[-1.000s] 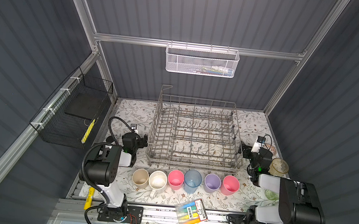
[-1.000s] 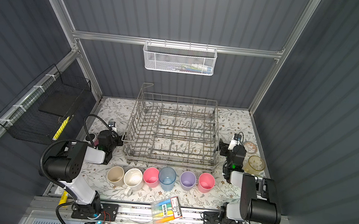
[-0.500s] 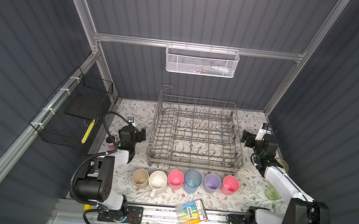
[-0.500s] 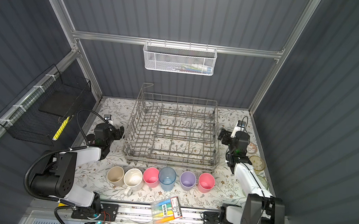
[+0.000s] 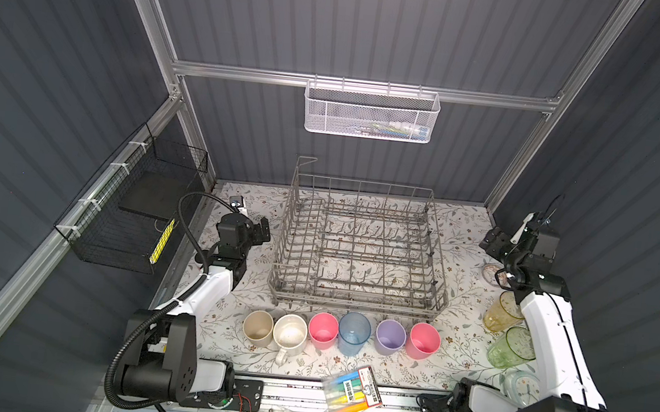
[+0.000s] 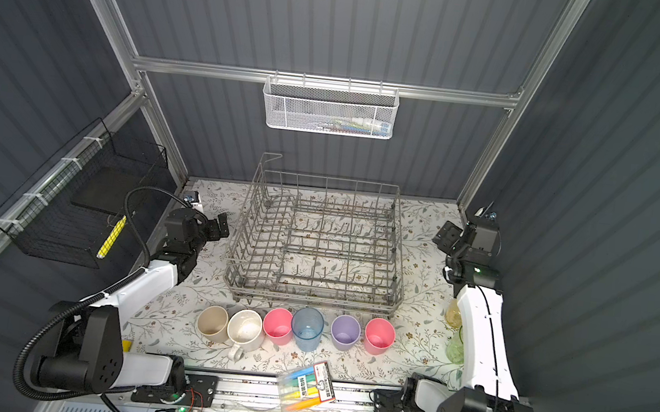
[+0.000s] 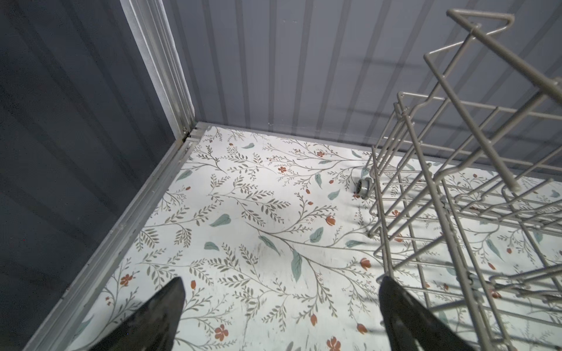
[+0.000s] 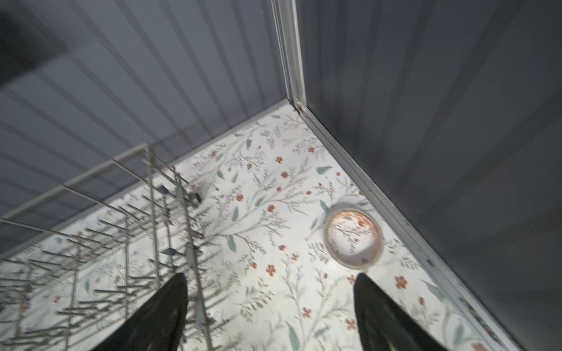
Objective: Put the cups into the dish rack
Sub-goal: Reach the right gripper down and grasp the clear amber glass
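The dish rack (image 5: 353, 302) sits mid-tabletop (image 5: 466, 229) toward the back edge. All the cups stand upright outside it. Along its front side runs a row: beige tumbler (image 5: 258, 328), cream mug (image 5: 289, 335), pink tumbler (image 5: 323, 331), clear-blue tumbler (image 5: 353, 334), lilac tumbler (image 5: 390, 338), second pink tumbler (image 5: 424, 341). The amber glass (image 5: 502, 311) and green glass (image 5: 512, 348) stand by the right edge.

The white mesh basket (image 5: 370, 113) on the back wall holds small items too blurred to name. The black wire basket (image 5: 127, 211) holds a yellow item (image 5: 162, 235).

The left tool (image 7: 279, 304) is spread wide and empty beside the rack's left wall. The right tool (image 8: 270, 304) is spread and empty above the right edge, near a round clear dish (image 8: 352, 240).
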Controlling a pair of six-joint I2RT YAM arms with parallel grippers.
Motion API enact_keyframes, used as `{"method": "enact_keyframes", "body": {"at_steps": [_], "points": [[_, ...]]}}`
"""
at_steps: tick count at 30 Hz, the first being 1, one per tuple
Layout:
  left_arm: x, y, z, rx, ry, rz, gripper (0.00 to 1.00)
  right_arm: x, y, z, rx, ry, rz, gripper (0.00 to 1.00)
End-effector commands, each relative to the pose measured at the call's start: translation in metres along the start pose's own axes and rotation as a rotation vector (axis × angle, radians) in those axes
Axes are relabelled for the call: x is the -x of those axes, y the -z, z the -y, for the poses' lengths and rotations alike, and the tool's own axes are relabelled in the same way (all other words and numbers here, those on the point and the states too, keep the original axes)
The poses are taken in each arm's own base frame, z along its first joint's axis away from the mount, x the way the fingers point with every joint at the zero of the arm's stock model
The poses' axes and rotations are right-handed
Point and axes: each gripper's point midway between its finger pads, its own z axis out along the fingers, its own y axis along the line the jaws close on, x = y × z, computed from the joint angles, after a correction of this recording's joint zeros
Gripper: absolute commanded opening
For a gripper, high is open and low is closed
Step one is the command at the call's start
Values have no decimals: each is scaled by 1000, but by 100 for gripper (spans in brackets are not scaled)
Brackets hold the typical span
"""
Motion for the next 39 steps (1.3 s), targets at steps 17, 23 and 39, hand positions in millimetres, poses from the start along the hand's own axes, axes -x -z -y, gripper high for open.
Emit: {"method": "enact_keyframes", "body": {"at_steps": [17,23,39], "points": [[7,-1,23,-111,37,-24,99,-78,-3,59,-138,-114,-366,54],[8,-2,23,-111,30,-24,100,-83,7,71,-201,-92,-366,53],[4,-3,22,-107,24,-23,100,-111,-1,89,-275,-69,-430,44]]}}
